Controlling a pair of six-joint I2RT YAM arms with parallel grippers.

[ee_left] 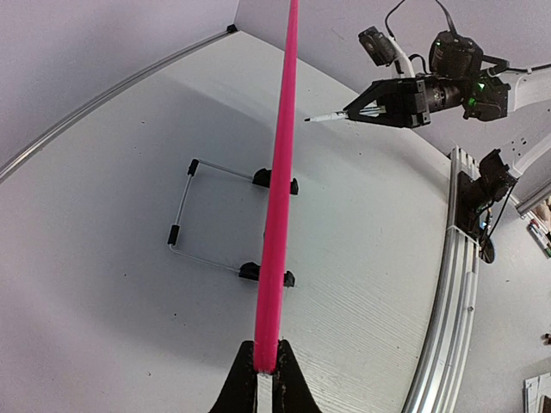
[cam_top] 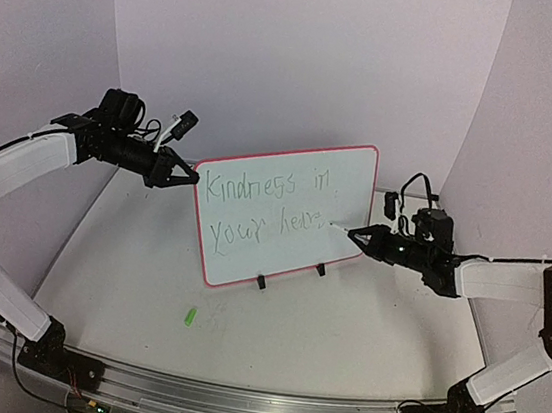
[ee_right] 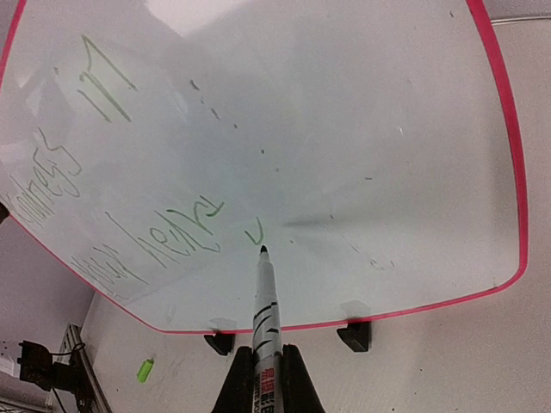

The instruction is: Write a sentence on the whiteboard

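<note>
The left arm [cam_top: 19, 165] reaches in from the left side of the surface [cam_top: 361, 338], white-shelled with a black wrist. The left jaws are clamped on the left edge of the whiteboard [cam_top: 355, 176]. The left wrist view shows the two black fingers [ee_left: 237, 389] pinching the pink-red rim [ee_left: 280, 215] from either side, with the board seen edge-on as a thin line.

On the surface near the front of the whiteboard, below its lower left corner and apart from it, lies a small bright-green object [cam_top: 189, 315].

The whiteboard stands near the middle of the surface, leaning back on a wire stand [ee_left: 185, 211] behind it. Two black clips [cam_top: 261, 282] hold its bottom edge. It sits slanted, with the left corner nearer the arms and the right corner farther away. The sentence [cam_top: 261, 205] runs across its face in thin green handwriting on two lines. The top line reads "Kindness in" and the lower line reads "your hear", with a small tick-shaped stroke after it. The right part of the board is bare.

A marker [ee_right: 265, 310] with a white barrel and black markings points at the end of the lower line. Its dark tip lies just below the tick-shaped stroke. Whether it touches the board cannot be told. The right jaws are clamped on the marker's barrel, one black finger [ee_right: 231, 387] on each side. The right arm [cam_top: 499, 279] stretches in from the right side of the surface, its gripper right up at the board's right edge.
</note>
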